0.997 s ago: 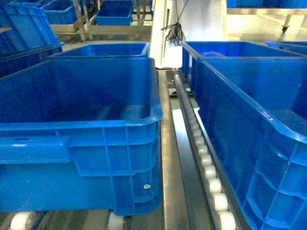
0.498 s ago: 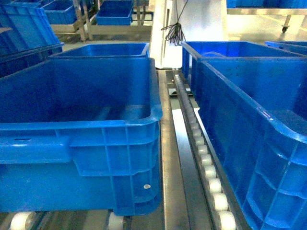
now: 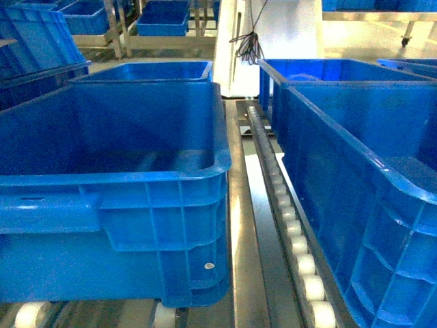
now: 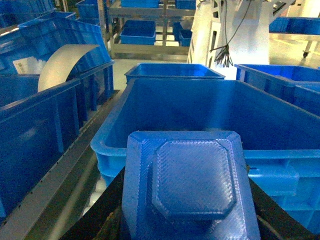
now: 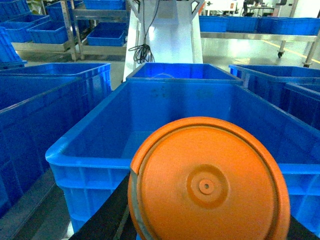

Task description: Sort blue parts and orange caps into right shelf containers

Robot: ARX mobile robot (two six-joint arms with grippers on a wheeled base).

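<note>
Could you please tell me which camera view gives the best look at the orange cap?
The right wrist view: the orange cap fills the lower foreground there, round, with a raised rim and a small central hub, in front of a blue crate. The head and left wrist views show none of it.

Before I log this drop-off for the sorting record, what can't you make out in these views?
- Left claw: left wrist view, hidden behind the blue part; grip unclear.
- Right claw: right wrist view, hidden behind the orange cap.
- Left container floor: head view, mostly hidden by its near wall.
- Right container: head view, cut off by the right edge.
- Neither arm appears in the head view.
</note>
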